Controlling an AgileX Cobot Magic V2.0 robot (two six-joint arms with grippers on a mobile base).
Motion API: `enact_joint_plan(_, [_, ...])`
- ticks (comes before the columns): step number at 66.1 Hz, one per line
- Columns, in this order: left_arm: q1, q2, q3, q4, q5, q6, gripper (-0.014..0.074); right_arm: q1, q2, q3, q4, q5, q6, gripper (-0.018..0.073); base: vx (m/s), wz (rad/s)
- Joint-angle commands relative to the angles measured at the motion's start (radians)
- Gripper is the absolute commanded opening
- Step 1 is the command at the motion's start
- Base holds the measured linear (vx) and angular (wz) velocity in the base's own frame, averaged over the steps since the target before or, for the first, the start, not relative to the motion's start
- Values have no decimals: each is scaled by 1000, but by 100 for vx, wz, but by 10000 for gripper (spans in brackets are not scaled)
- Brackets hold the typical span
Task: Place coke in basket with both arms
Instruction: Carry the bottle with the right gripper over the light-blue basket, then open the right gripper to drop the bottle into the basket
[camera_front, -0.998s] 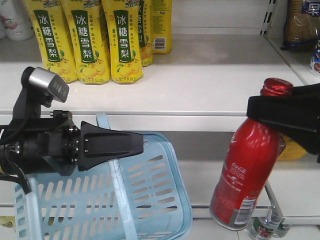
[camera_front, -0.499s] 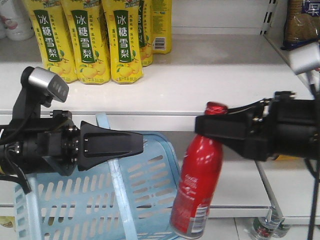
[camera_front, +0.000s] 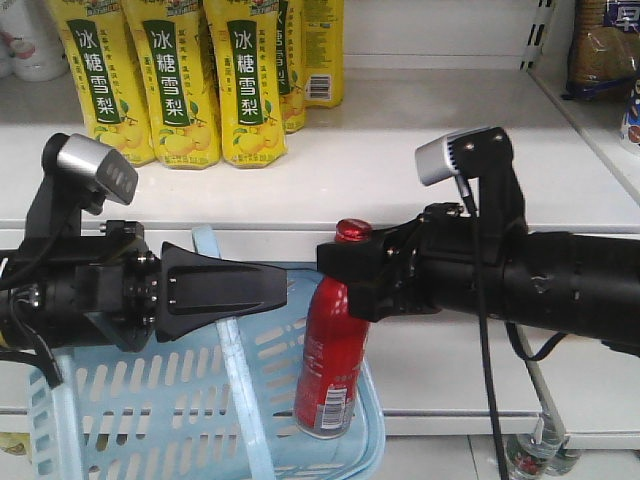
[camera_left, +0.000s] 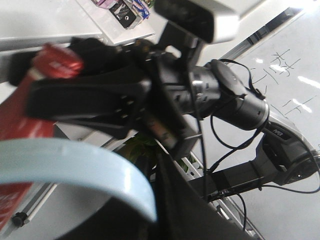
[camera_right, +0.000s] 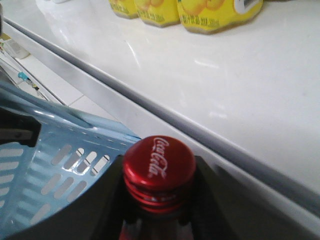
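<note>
Right hand (camera_front: 340, 265) clamps the coke (camera_front: 330, 360) by its neck at the basket (camera_front: 120, 400) right rim; left hand (camera_front: 280, 285) grips its handle (camera_front: 237, 385); release remains.

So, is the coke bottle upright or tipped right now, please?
Nearly upright, slightly tilted: the coke hangs by its neck from the right gripper.

White shelf (camera_front: 420, 170), with its front edge running left to right across the front view. Yellow drink bottles (camera_front: 170, 85) stand upright at its rear left, packed touching, green labels facing out, with more behind the front three. White containers (camera_front: 25, 45) sit at the rear left corner, cut off by the frame; a dark packet (camera_front: 603, 50) sits on the adjoining shelf past the right edge.
</note>
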Motion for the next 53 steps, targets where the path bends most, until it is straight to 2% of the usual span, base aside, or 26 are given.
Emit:
enact_joint_plan(1, [-4,-32,-32,-107,-192,17,-6,4,11,-33,60,1,-14,-5,0,0])
enact_joint_plan(14, [-4,-32,-32,-107,-192,17,-6,4,74,-33,74,23,-46,3,0,0])
enact_joint_plan(27, [-4,-32,-32,-107,-192,17,-6,4,109,-33,73,54,-49,67,0,0])
enact_joint_plan(36, [-4,-32,-32,-107,-192,17,-6,4,111,-33,76,86,-79,167,0,0])
enact_joint_plan(53, [-4,-32,-31,-108,-192,17,-6,3,111,-33,53,85,-78,410,0,0])
